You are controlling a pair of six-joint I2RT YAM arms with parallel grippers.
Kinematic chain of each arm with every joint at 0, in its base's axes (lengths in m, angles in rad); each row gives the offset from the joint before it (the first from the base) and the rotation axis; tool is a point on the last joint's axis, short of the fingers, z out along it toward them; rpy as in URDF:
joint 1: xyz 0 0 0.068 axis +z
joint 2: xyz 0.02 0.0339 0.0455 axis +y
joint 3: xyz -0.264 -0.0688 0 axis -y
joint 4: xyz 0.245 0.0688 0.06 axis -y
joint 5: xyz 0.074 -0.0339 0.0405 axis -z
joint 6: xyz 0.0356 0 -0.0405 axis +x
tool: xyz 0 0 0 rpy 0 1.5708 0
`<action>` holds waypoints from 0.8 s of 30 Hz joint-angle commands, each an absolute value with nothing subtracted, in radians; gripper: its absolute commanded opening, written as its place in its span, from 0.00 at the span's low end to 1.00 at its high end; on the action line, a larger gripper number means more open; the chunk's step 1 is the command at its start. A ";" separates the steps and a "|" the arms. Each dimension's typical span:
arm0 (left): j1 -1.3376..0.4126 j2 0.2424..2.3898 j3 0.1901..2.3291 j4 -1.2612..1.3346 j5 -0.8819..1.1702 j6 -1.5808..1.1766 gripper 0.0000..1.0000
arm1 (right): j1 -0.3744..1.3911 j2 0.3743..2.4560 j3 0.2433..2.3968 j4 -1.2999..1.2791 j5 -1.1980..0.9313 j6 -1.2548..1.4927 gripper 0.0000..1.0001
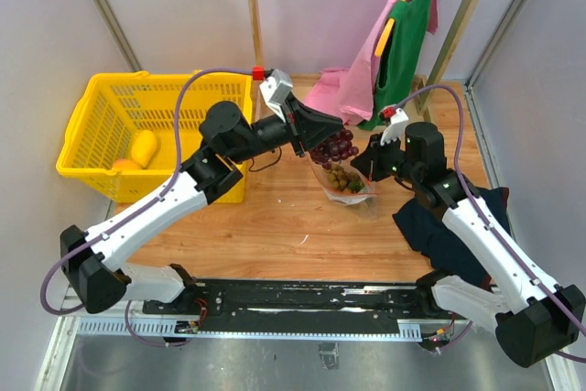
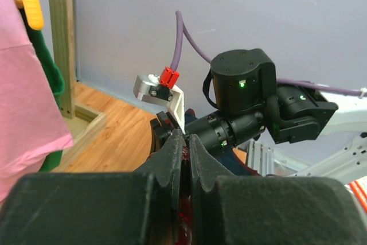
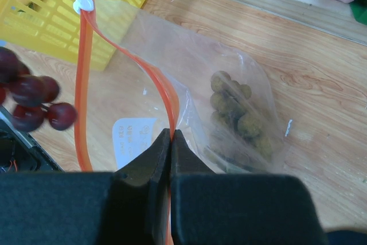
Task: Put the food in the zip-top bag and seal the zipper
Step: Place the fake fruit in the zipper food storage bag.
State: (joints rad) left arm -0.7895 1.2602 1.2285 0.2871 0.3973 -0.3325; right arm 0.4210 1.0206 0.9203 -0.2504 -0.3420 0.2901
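My left gripper (image 1: 314, 132) is shut on the dark purple grape bunch (image 1: 336, 147) and holds it just above the mouth of the clear zip-top bag (image 1: 348, 185). In the left wrist view the jaws (image 2: 184, 140) pinch something dark red. My right gripper (image 1: 368, 165) is shut on the bag's red-orange zipper strip (image 3: 166, 101) and holds the mouth up and open; its jaws (image 3: 171, 134) close on the strip. The green grape bunch (image 3: 238, 113) lies inside the bag. The purple grapes (image 3: 31, 96) hang at the left of the right wrist view. The yellow fruit (image 1: 144, 146) and the small orange one (image 1: 124, 165) lie in the basket.
A yellow plastic basket (image 1: 101, 107) stands at the far left. Pink cloth (image 1: 343, 89) and a green garment (image 1: 407, 38) hang at the back. A dark blue cloth (image 1: 444, 226) lies under my right arm. The zipper's white slider (image 3: 83, 5) sits at the strip's far end.
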 commanded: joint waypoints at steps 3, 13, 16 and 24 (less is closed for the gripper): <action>-0.810 1.302 1.177 0.447 0.422 -0.252 0.00 | 0.428 1.018 0.911 -0.219 -0.369 0.306 0.01; -0.810 1.330 1.037 0.477 0.470 -0.183 0.00 | 0.428 1.014 0.910 -0.217 -0.370 0.305 0.01; -0.810 1.327 1.000 0.449 0.463 -0.151 0.00 | 0.428 1.012 0.911 -0.217 -0.372 0.304 0.01; -0.810 1.339 0.973 0.330 0.373 -0.035 0.01 | 0.428 1.005 0.918 -0.223 -0.381 0.301 0.01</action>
